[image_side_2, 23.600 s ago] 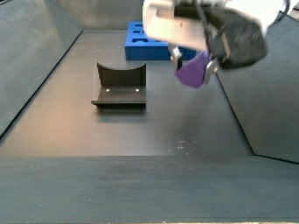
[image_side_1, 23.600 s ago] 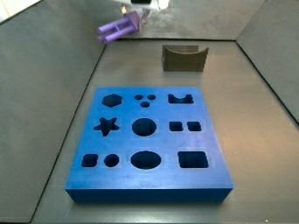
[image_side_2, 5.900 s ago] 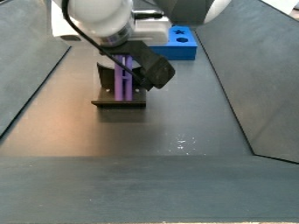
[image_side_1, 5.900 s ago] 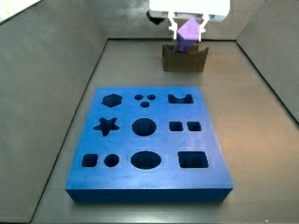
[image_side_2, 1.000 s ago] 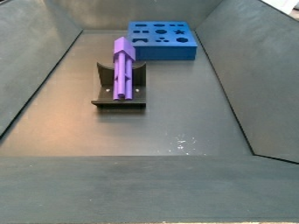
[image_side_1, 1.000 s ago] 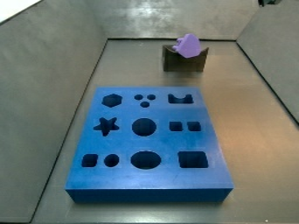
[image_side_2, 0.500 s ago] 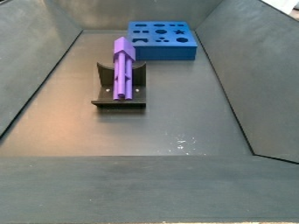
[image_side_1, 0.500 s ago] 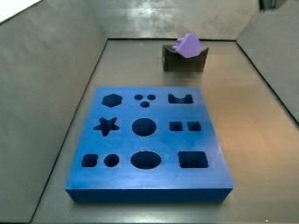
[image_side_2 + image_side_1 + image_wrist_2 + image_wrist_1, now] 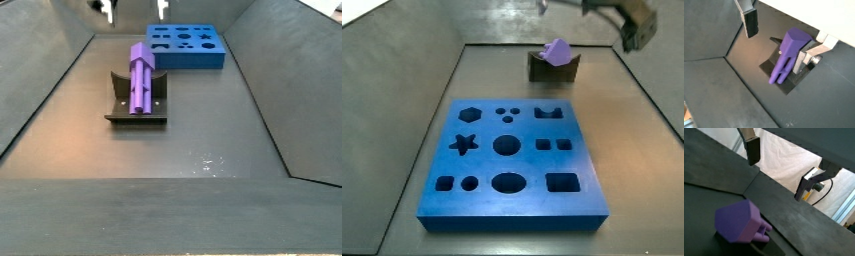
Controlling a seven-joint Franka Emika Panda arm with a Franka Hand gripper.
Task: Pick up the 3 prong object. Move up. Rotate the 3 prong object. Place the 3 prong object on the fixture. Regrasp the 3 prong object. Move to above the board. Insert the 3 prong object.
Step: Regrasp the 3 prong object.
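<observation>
While the 3 prong object [image 9: 140, 72] lies propped on the fixture [image 9: 136, 100], nothing grips it: it is a light-purple elongated block, leaning lengthwise against the fixture's upright, with the floor [image 9: 160, 150] bare around the base plate. In a wrist view the piece [image 9: 787, 54] shows two long prongs at its lower end, resting on the dark base plate, and a blocky squared head at the upper end. In a wrist view the squared head [image 9: 743, 223] and two prongs are visible.

Beyond the fixture lies the board [image 9: 185, 46], large, flat and blue, with its cut-outs facing up; it sits well apart from the fixture, near the far wall in that side view. In a side view the board [image 9: 510, 165] fills the near floor and its star, circle, square and oval holes are clear, with open floor strips along both long edges; the fixture [image 9: 552, 66] stands past its far edge with the purple piece [image 9: 556, 49] on top.

Gripper [image 9: 127, 9] is high at the frame's upper edge, above and beyond the fixture, its jaws spread and empty. Silver fingers [image 9: 749, 20] with dark pads are well away from the piece.
</observation>
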